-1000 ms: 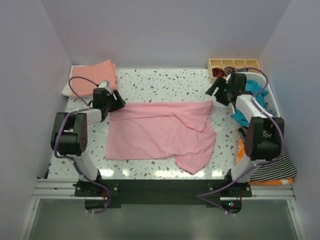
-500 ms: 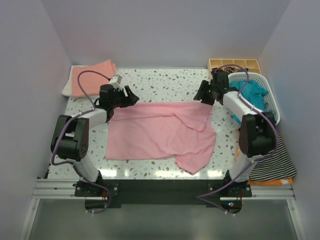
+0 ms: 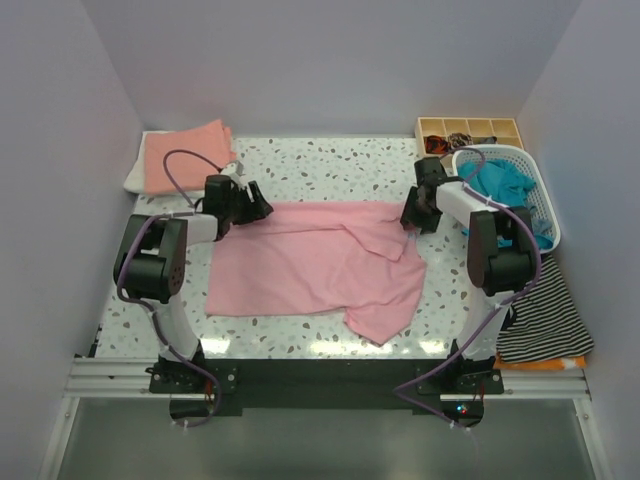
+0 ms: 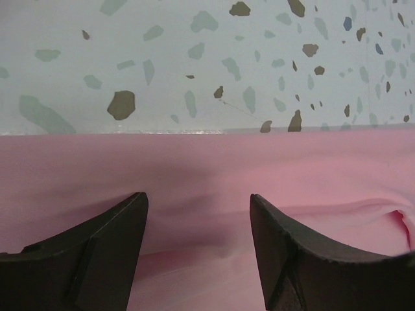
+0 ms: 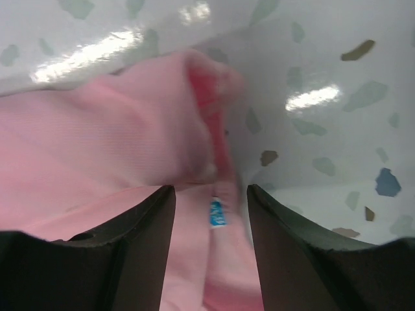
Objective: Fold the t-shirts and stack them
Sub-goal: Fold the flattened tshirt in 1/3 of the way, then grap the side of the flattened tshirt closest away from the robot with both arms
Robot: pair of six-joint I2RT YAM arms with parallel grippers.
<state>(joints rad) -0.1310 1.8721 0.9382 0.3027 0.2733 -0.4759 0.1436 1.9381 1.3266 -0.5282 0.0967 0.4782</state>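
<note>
A light pink t-shirt [image 3: 320, 260] lies spread on the speckled table, partly folded, one sleeve hanging toward the near edge. My left gripper [image 3: 250, 205] is open, low over the shirt's far left corner; in the left wrist view the pink cloth [image 4: 207, 194] lies between the fingers [image 4: 104, 253]. My right gripper [image 3: 412, 215] is open over the far right corner, where a small blue tag [image 5: 216, 212] shows on the pink hem [image 5: 130, 142]. A folded salmon-orange tee [image 3: 185, 152] lies on a white one at the far left. A teal tee [image 3: 500, 182] sits in the basket.
A white laundry basket [image 3: 535, 195] stands at the right edge. A wooden compartment tray [image 3: 468, 127] sits at the far right. A black-and-white striped garment [image 3: 545, 325] over orange cloth lies at the near right. Walls close in on three sides.
The right gripper has come down from above the table onto the pink shirt's far right corner; the left has stayed low. The shirt's far edge has shifted slightly.
</note>
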